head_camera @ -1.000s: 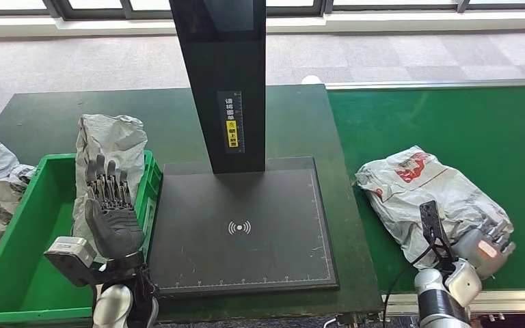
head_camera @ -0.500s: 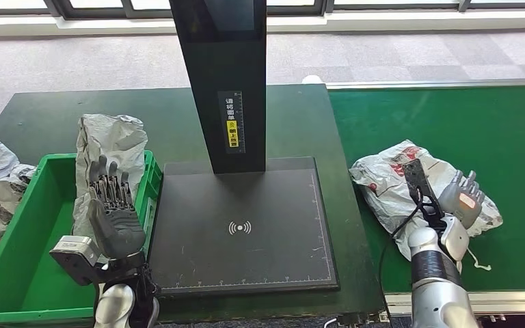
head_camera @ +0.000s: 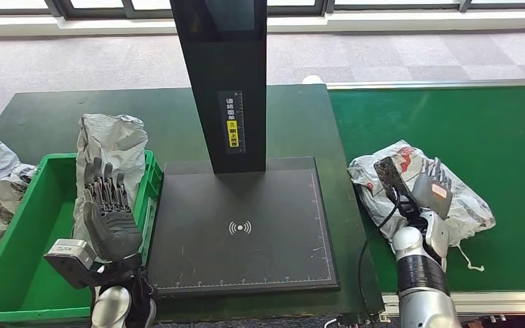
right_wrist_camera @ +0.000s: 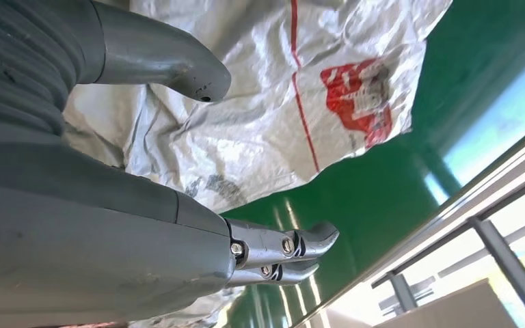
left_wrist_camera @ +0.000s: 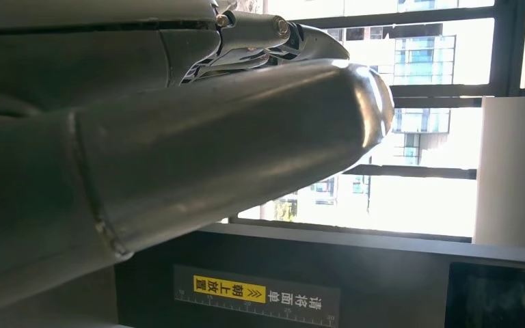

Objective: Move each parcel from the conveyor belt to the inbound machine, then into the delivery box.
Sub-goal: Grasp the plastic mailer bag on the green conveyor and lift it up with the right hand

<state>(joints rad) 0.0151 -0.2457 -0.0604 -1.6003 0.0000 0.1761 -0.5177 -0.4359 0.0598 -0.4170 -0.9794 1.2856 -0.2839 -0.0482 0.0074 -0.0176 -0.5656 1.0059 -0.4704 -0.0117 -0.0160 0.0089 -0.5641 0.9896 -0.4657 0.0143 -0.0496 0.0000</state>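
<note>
Parcel: the grey-white poly-bag parcel (head_camera: 417,195) lies flat on the conveyor belt (head_camera: 492,130), directly beneath your right hand (head_camera: 432,188) and partly hidden by it.
Handling: judge it light and soft. The film is crumpled and loose, so it will sag and fold when lifted, and its glossy skin looks likely to slip.
Where to hold: bunch a fold of the wrinkled film near the middle, under your palm, rather than pinching the thin edge. The red-printed patch (right_wrist_camera: 355,102) lies beyond your fingertips, toward the far side of the belt.
Right hand: it hovers over the parcel with fingers (right_wrist_camera: 284,246) stretched out and thumb (right_wrist_camera: 157,58) apart, holding nothing. From the wrist view, whether the fingers touch the film is unclear.
Right arm: it reaches up from the near edge of the belt, forearm angled slightly inward toward the machine.
Inbound machine: its dark plate (head_camera: 243,229) sits to the inner side of your right hand, just past the belt's edge, on the counter (head_camera: 61,113).
Left hand: your left hand (head_camera: 109,212) is raised with fingers extended and spread, empty, in front of a second grey parcel (head_camera: 113,140).
Delivery box: the green crate (head_camera: 14,273) is below and to the outer side of that hand, with the second parcel draped over its rim.
</note>
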